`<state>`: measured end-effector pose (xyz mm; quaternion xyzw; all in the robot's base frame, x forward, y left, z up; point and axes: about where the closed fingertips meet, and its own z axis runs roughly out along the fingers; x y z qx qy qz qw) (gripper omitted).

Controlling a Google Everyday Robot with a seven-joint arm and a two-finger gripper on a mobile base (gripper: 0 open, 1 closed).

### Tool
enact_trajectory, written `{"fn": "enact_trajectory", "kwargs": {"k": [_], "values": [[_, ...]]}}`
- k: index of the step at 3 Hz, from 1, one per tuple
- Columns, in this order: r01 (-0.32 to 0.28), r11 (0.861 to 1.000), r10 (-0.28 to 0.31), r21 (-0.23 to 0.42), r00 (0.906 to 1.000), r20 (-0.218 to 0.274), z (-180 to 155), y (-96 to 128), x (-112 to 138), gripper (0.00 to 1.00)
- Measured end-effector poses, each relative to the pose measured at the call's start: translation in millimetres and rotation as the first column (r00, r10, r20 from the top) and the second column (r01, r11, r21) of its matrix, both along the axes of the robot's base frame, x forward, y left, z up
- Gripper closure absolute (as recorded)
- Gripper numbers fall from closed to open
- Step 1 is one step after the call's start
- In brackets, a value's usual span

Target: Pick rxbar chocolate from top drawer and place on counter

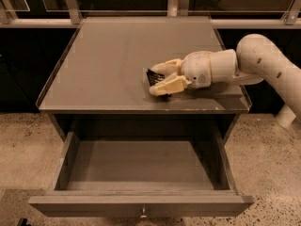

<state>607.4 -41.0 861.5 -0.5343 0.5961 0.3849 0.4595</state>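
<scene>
Releasing one rxbar chocolate (151, 75), one claw (153, 80) hangs above counter (103, 60).

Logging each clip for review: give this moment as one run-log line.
pincer: over counter, right side, opening around rxbar chocolate | top drawer: open | release: under way

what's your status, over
Gripper low over counter, right of centre, fingers opening around rxbar chocolate. Top drawer open below. Nothing in the way.

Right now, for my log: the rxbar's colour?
Black rxbar chocolate, camera view; gripper is releasing it at the counter.
</scene>
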Motion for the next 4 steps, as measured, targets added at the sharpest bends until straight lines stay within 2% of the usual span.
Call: {"fn": "enact_trajectory", "kwargs": {"k": [2,3,4], "values": [[0.0,1.0,0.0,0.0,1.0,0.0,0.0,0.1,0.0,0.13],[0.0,1.0,0.0,0.0,1.0,0.0,0.0,0.1,0.0,0.0],[0.0,1.0,0.0,0.0,1.0,0.0,0.0,0.1,0.0,0.0]]}}
